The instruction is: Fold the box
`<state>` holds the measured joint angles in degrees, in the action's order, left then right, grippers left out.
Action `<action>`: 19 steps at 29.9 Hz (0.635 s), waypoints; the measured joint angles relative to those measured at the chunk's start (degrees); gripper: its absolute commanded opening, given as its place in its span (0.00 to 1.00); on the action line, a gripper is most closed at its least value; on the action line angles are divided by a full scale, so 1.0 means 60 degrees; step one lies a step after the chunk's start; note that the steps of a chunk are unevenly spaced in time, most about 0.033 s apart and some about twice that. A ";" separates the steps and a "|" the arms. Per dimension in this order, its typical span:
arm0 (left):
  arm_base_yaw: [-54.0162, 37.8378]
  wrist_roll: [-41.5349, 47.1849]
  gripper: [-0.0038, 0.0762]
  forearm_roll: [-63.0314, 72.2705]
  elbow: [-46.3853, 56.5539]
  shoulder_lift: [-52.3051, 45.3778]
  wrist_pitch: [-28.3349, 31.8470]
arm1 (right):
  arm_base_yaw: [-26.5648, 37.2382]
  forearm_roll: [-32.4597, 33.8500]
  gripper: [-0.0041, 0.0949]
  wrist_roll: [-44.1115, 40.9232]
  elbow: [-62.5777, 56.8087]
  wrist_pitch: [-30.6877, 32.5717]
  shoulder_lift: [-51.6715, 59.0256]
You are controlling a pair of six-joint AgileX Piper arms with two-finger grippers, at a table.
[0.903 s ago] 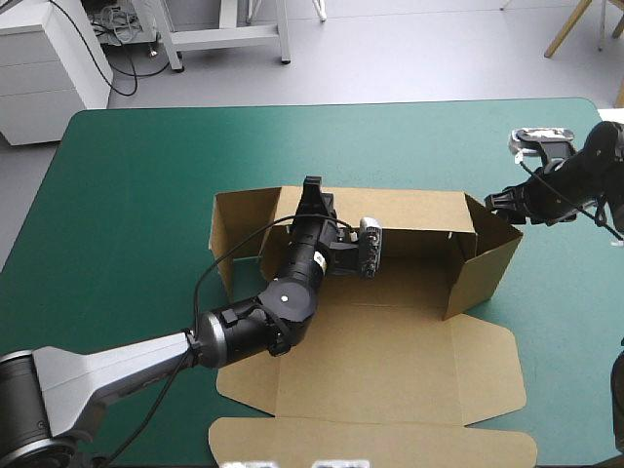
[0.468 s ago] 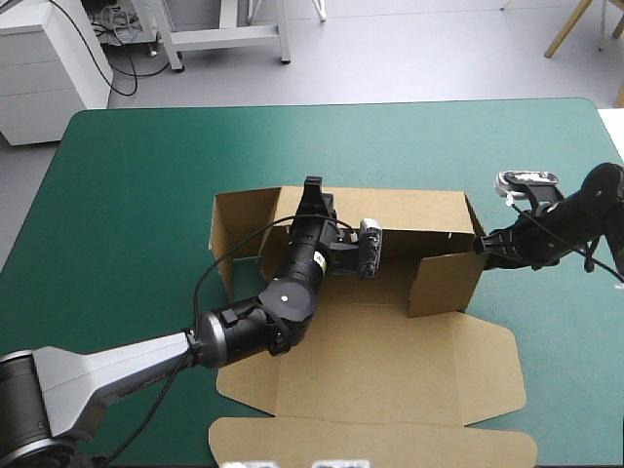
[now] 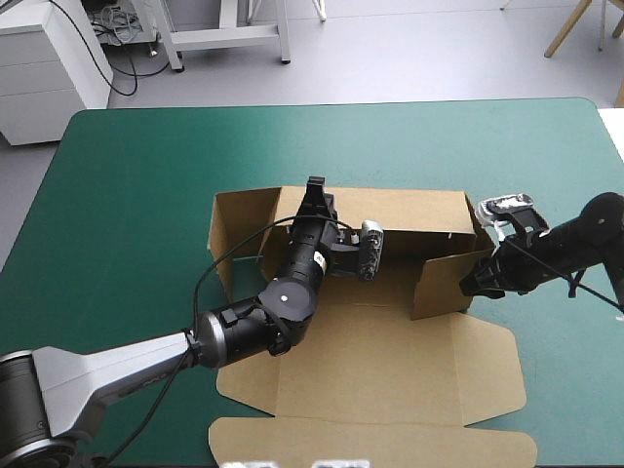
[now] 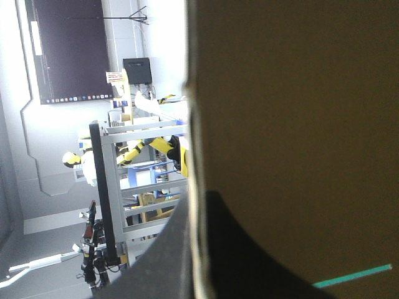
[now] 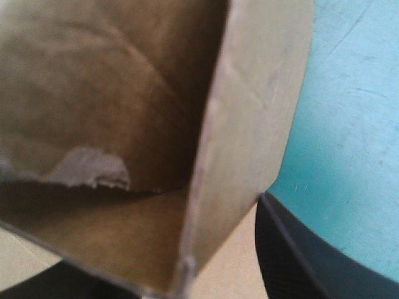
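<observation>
The brown box (image 3: 390,361) lies open in the middle of the table, its back wall (image 3: 414,210) raised upright. My left gripper (image 3: 313,191) is shut on the top edge of that wall; in the left wrist view the board (image 4: 293,124) runs between the black fingers (image 4: 249,261). The right end flap (image 3: 444,280) is swung inward across the base. My right gripper (image 3: 472,281) is at this flap's outer side. Seen from the right wrist, the flap (image 5: 249,124) stands between the gripper's parted fingers (image 5: 299,261), so it is open.
The box's left end flap (image 3: 234,239) stands upright. The lid panel (image 3: 370,444) lies flat toward the near edge of the table. Bare teal-green cover (image 3: 146,175) lies left of and beyond the box.
The right gripper has moved from the far right toward the box and nearer, swinging the right end flap inward. The left arm has stayed put on the back wall.
</observation>
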<state>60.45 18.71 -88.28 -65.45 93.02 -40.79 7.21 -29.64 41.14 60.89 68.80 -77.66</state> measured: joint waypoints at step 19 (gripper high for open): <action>-0.0009 -0.0645 0.04 -0.0056 0.0057 0.0000 0.0248 | -0.0016 -0.1978 0.42 0.2433 -0.0956 -0.2528 0.0018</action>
<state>60.40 14.84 -88.62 -65.11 93.02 -39.30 7.11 -41.51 55.73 55.15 53.63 -77.55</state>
